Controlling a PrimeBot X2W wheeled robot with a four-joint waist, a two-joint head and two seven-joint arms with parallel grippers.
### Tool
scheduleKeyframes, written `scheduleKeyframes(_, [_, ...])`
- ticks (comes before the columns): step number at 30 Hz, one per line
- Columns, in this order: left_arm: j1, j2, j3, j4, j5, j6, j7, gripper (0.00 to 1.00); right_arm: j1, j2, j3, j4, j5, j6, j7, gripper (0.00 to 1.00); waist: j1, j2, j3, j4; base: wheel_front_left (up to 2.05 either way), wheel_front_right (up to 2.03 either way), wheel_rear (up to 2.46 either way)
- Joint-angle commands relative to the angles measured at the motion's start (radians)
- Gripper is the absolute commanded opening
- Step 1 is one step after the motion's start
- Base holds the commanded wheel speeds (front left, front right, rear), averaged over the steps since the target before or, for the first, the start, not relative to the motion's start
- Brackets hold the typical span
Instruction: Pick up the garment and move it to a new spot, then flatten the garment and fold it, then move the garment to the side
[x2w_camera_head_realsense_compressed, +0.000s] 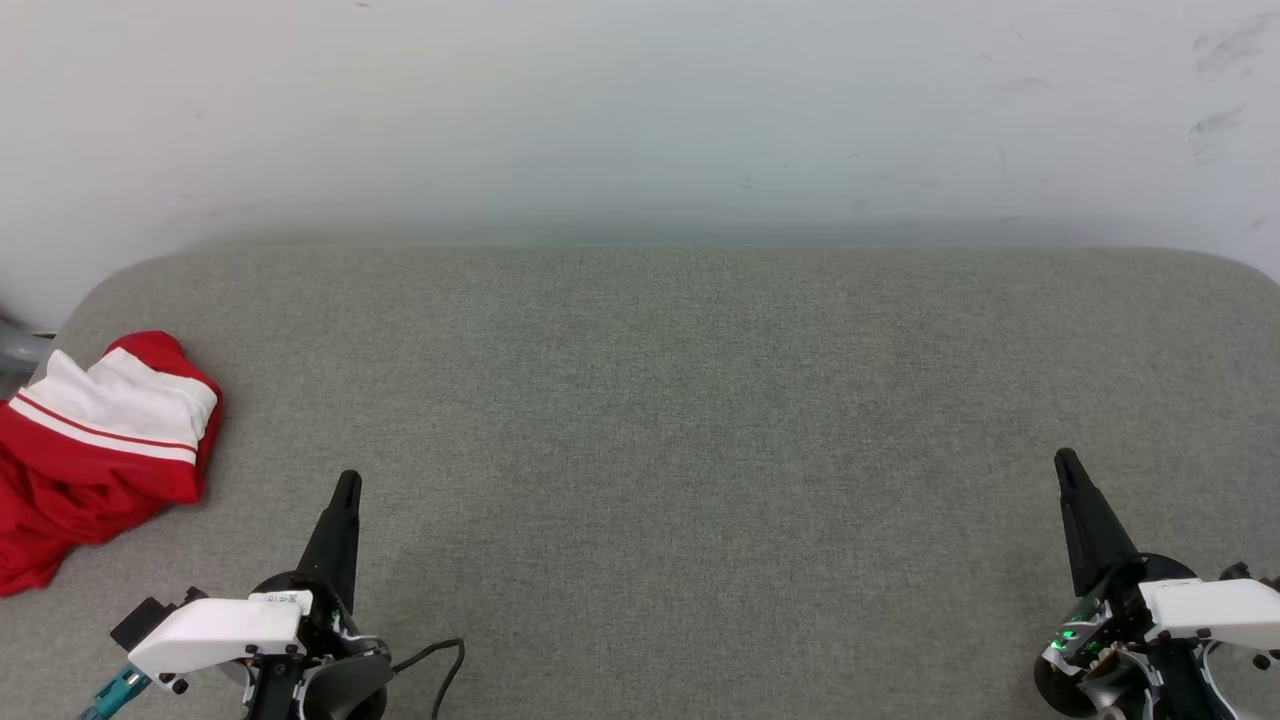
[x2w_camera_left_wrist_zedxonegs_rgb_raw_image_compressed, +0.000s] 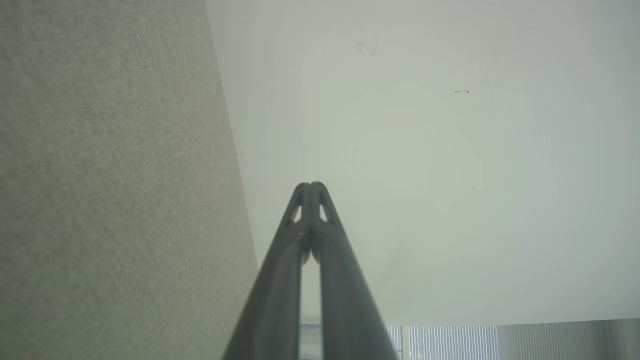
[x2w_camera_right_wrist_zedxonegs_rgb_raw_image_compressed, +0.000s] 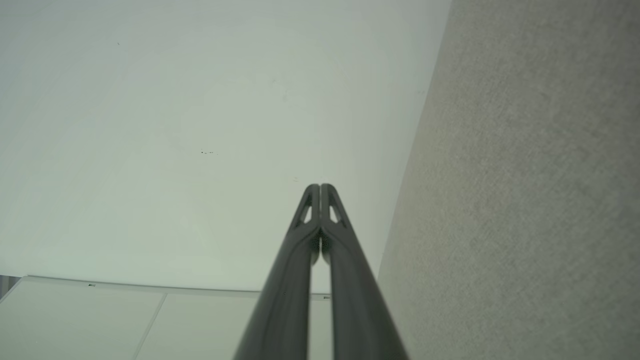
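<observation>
Both left gripper (x2w_camera_head_realsense_compressed: 346, 485) and right gripper (x2w_camera_head_realsense_compressed: 1066, 462) sit pinched closed, empty. The jersey (x2w_camera_head_realsense_compressed: 90, 450) lies crumpled, seemingly overhanging the cushion's (x2w_camera_head_realsense_compressed: 660, 400) left edge.

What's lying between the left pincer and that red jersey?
Nothing. In the head view, a bare stretch of grey cushion separates the shut left pincer from the crumpled jersey.

The garment (x2w_camera_head_realsense_compressed: 95, 450) is seen crumpled at the left edge of the grey cushion (x2w_camera_head_realsense_compressed: 640, 400); the left gripper (x2w_camera_head_realsense_compressed: 347, 487) and right gripper (x2w_camera_head_realsense_compressed: 1066, 462) are held closed, apart from it.
</observation>
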Motion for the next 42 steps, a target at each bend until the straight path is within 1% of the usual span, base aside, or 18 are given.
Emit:
scheduleKeyframes(1, [-0.007,-0.001,0.003,0.0,0.001,-0.003,0.002,0.0,-0.012,0.004,0.0,0.001,-0.004,-0.001,0.001,0.0,0.0,-0.0001,0.0,0.0,0.0,0.0,0.0])
scheduleKeyframes(6, [-0.007,-0.001,0.003,0.0,0.001,-0.003,0.002,0.0,-0.012,0.005,0.0,0.001,-0.004,-0.001,0.001,0.0,0.0,-0.0001,0.0,0.0,0.0,0.0,0.0])
scheduleKeyframes(7, [0.0,0.0,0.0,0.0,0.0,0.0,0.0,1.0,0.0,0.0,0.0,0.0,0.0,0.0,0.0,1.0,0.0,-0.0001,0.0,0.0,0.0,0.0,0.0])
scheduleKeyframes(12, [0.031,-0.003,-0.006,0.036,0.001,0.0,-0.004,1.0,0.034,0.0,0.003,0.035,0.0,0.0,-0.003,1.0,0.0003,-0.0001,0.0,0.0,0.0,0.0,0.0])
scheduleKeyframes(18, [0.034,-0.003,-0.009,0.016,0.007,0.0,-0.031,1.0,0.037,0.001,0.012,0.023,-0.013,0.0,-0.029,1.0,0.0003,-0.0001,0.001,0.0,0.0,0.0,0.0])
scheduleKeyframes(21, [0.035,-0.003,-0.006,0.008,0.029,0.0,-0.046,1.0,0.037,0.001,0.011,0.017,-0.036,0.0,-0.044,1.0,0.0003,-0.0001,0.002,0.001,0.0,0.0,0.0])
scheduleKeyframes(28, [0.027,-0.003,0.018,-0.016,0.147,0.001,-0.078,1.0,0.038,0.001,0.007,-0.019,-0.163,0.0,-0.077,1.0,0.0003,-0.0001,0.004,0.001,0.0,0.0,0.0])
scheduleKeyframes(30, [0.025,-0.003,0.022,-0.029,0.191,0.01,-0.087,1.0,0.039,0.001,0.005,-0.032,-0.207,0.0,-0.086,1.0,0.0003,-0.0001,0.005,0.001,0.0,0.0,0.0])
scheduleKeyframes(42, [0.035,-0.002,-0.019,-0.106,0.484,0.106,-0.137,1.0,0.046,0.001,0.017,-0.098,-0.494,0.0,-0.136,1.0,0.0002,-0.0001,0.009,0.003,0.0,0.0,0.0])
